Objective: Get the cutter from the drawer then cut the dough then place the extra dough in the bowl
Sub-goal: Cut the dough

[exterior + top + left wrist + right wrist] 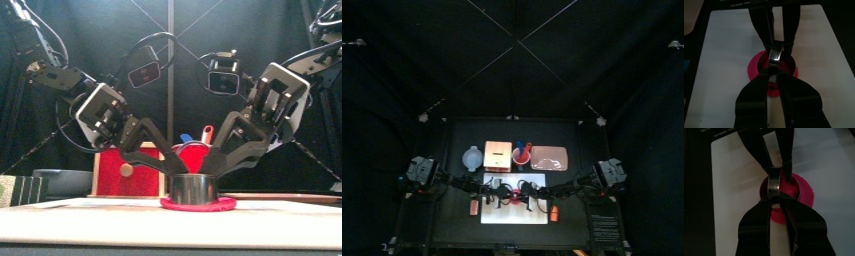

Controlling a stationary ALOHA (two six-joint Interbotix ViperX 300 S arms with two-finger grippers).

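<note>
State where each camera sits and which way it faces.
Top: high above, looking down at the white cutting board; both arms show.
Front: table's front edge, looking level at the metal cutter; both arms show.
Left wrist: on that arm, looks past left gripper onto cutter.
Right wrist: likewise, right gripper.
Shared: wrist views both show the red dough.

The cutter is a band of polished metal, bright and reflective. The dough beneath it looks soft, smooth and matt. The cutting board is smooth white plastic with a dull finish. The jaws of the left end effector and the right end effector look like hard black plastic with a faint sheen. The box is pale bare wood, its drawer front painted red. The table is matt black.
</note>
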